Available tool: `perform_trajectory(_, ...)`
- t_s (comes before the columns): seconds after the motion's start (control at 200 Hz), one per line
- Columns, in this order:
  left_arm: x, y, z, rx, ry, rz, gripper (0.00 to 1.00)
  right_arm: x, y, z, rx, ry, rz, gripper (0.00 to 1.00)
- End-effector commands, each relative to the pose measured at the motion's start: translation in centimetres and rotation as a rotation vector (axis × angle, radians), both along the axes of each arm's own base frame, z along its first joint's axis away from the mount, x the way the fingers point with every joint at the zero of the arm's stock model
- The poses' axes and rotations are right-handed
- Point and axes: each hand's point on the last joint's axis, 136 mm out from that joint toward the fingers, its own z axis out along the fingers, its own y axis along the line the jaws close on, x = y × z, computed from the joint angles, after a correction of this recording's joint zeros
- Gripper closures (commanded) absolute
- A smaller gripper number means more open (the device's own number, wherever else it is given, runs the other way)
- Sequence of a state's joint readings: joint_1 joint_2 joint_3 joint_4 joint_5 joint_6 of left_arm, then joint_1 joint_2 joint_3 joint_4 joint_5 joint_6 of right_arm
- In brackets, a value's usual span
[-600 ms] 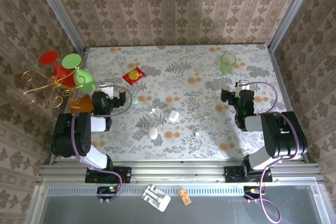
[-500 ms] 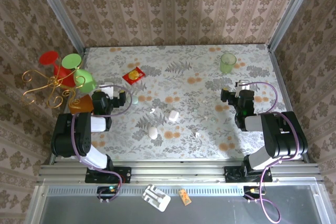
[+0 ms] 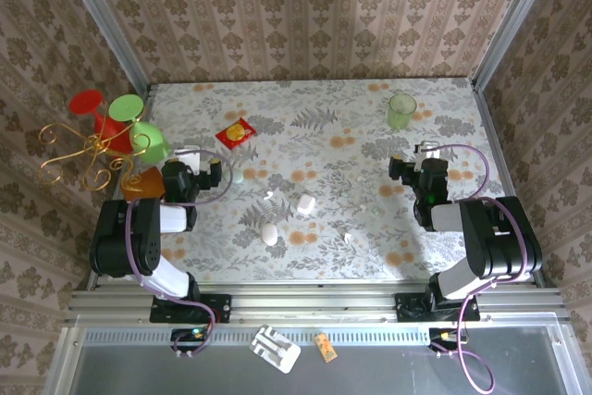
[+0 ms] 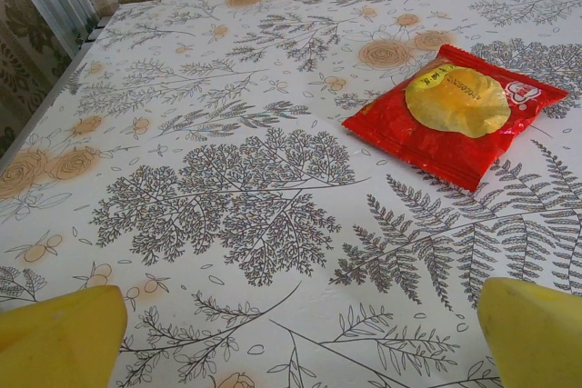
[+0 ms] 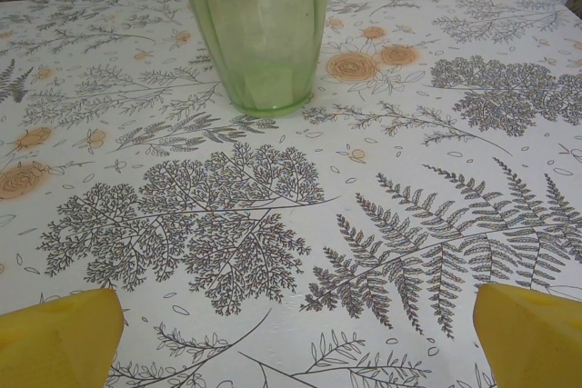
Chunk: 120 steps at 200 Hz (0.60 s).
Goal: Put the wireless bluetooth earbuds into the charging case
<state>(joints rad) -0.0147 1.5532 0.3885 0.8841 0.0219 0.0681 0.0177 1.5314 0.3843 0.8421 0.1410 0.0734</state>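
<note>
**Left gripper** (image 4: 293,338): the two yellow fingertips (image 4: 60,337) sit at the lower corners of the wrist view, spread wide apart. Between them is only the flower-printed table (image 4: 227,188). A red snack packet (image 4: 453,114) lies flat farther off, to the right of the gap and well clear of both tips.

**Right gripper** (image 5: 293,338): the yellow fingertips (image 5: 58,333) are likewise spread wide and hold nothing. A green glass cup (image 5: 257,24) stands upright on the table beyond them, slightly left of the gap.

**Top view:** the left gripper lies near the table's left edge and the right gripper near its right edge, both pointing toward the far wall.
- The charging case (image 3: 305,203) rests on the table roughly midway between the two arms, well apart from both.
- The earbuds (image 3: 269,196) show as two white specks lying outside the case. One is just left of it, and the other speck (image 3: 349,239) is nearer and to its right. Both are too small to show their shape.
- A white egg-shaped piece (image 3: 269,234) lies near and left of the case.
- A pale green disc (image 3: 238,174) lies beside the left gripper, on its right.
- A gold wire stand with coloured cups (image 3: 102,141) stands off the table's left edge.

**Change from the earlier frames:** none can be seen. Both arms, the case, the specks and the other things lie where they did.
</note>
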Motion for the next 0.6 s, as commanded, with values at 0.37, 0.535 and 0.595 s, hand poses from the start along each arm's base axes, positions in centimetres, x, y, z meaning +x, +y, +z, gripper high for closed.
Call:
perform_trajectory(0.37, -1.0, -2.6, 1.7, 0.020, -0.094, -0.156, 0.00, 0.0, 2.0, 3.1, -0.054, -0.019, 0.102, 0.00)
perform_trajectory(0.535, -1.4, -2.9, 2.1, 0.010, -0.104, -0.182, 0.00, -0.9, 2.9, 5.3, -0.073, -0.031, 0.138, 0.00)
perform_trajectory(0.595, -1.3, -2.9, 2.1, 0.009, -0.105, -0.182, 0.00, -1.3, 3.3, 5.6, -0.076, -0.024, 0.155, 0.00)
